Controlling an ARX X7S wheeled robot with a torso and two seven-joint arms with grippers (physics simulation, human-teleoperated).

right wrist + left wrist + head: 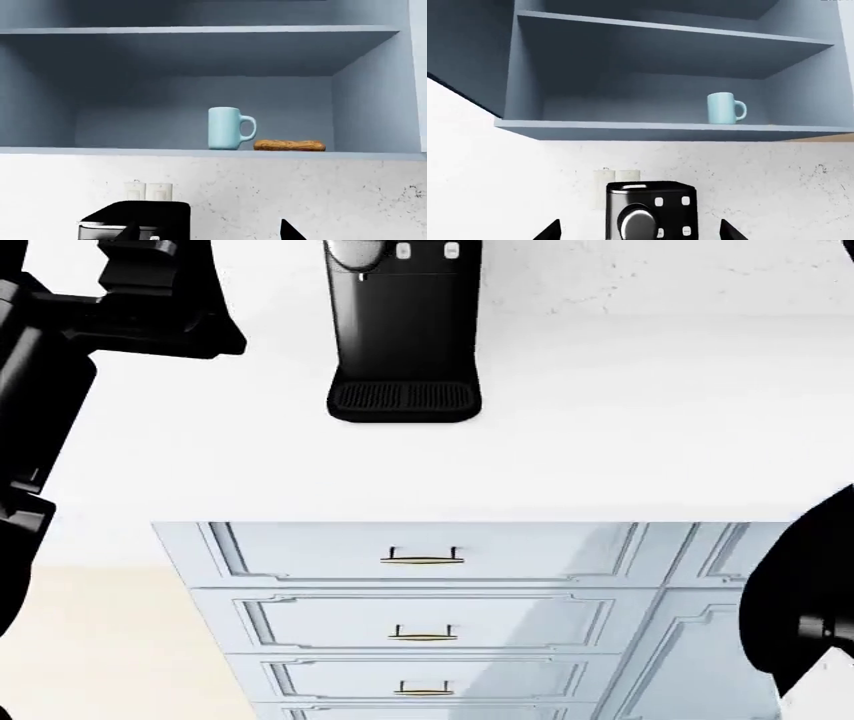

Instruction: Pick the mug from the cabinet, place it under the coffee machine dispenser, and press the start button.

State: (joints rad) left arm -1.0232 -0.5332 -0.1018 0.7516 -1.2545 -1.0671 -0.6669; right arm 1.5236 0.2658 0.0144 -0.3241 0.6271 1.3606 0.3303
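Jaws: my left gripper [637, 235] and right gripper [210, 232] both spread, empty.
Desk: coffee machine dispenser [638, 221] tray bare.
Cabinet: mug [229, 128] upright on lower shelf [200, 151].
Progress: nothing done; pick, place, press left.

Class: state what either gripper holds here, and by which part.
Nothing is held. The mug stands beside a pastry on the cabinet shelf; both grippers' fingertips are apart with nothing between them.

Light-blue mug [225, 128] upright on cabinet shelf, dome dispenser [638, 223] on black machine
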